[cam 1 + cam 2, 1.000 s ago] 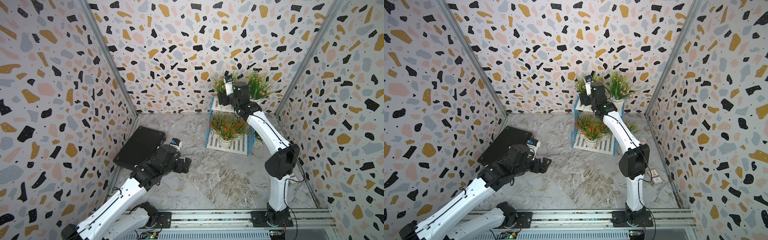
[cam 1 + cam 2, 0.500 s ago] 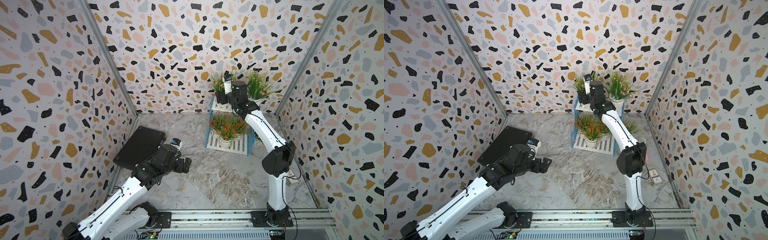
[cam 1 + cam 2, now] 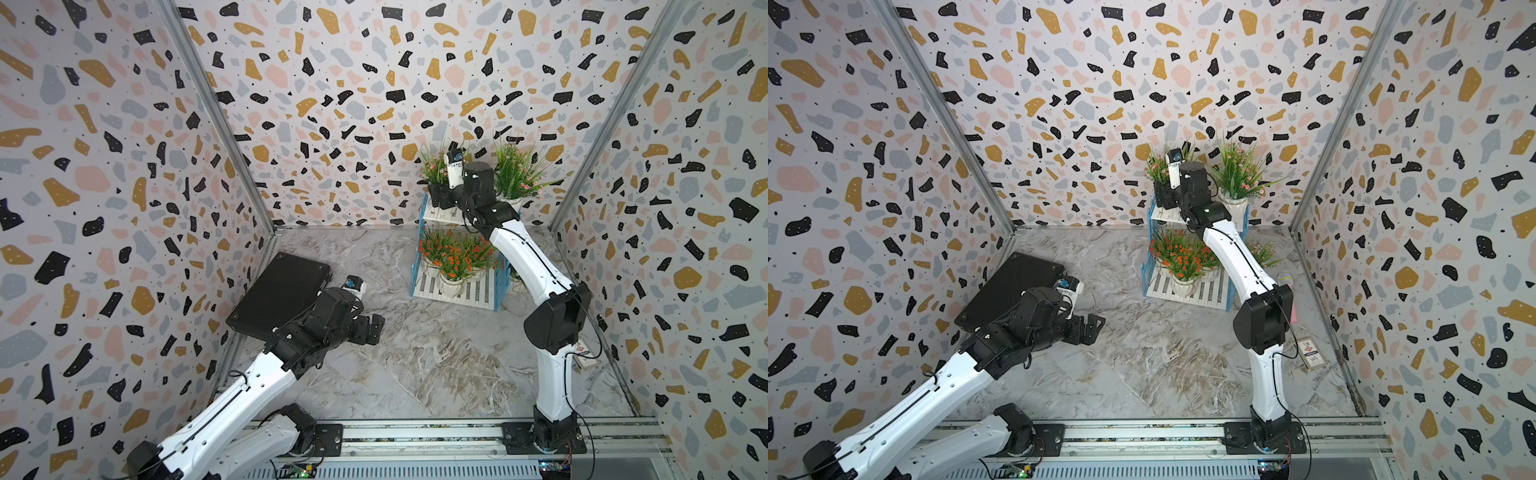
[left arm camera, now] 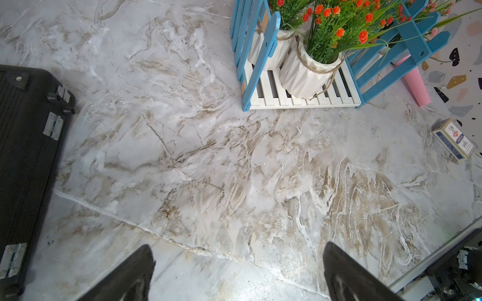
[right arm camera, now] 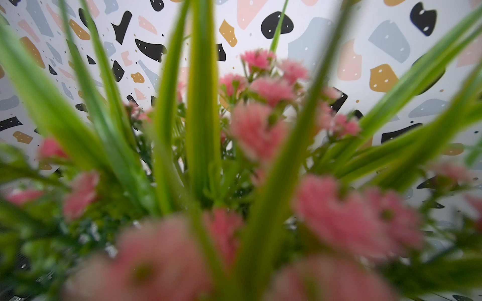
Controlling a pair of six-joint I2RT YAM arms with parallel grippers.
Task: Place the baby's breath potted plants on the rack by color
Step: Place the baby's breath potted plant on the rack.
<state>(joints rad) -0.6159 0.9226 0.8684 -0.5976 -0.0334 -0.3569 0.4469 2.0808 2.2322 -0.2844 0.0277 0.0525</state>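
The rack (image 3: 482, 293) stands at the back right. Orange-red baby's breath plants (image 3: 453, 257) crowd its lower tier, also seen in the left wrist view (image 4: 336, 26). On the upper tier a pink plant (image 3: 515, 174) stands at the right end. My right gripper (image 3: 442, 197) is at the left end, shut on another pink plant (image 3: 434, 166) whose pot it hides. Its blossoms (image 5: 260, 130) fill the right wrist view. A third pink plant (image 3: 1262, 251) sits on the floor behind my right arm. My left gripper (image 3: 372, 328) hovers open and empty over the floor (image 4: 238, 250).
A flat black case (image 3: 282, 291) lies at the left wall beside my left arm. A small card box (image 3: 1311, 353) and a pink tube (image 4: 414, 83) lie near the right wall. The arms' rail (image 3: 415, 436) runs along the front.
My right arm has shifted slightly to the left and back with the pink plant at the upper tier. The left arm has stayed where it was.
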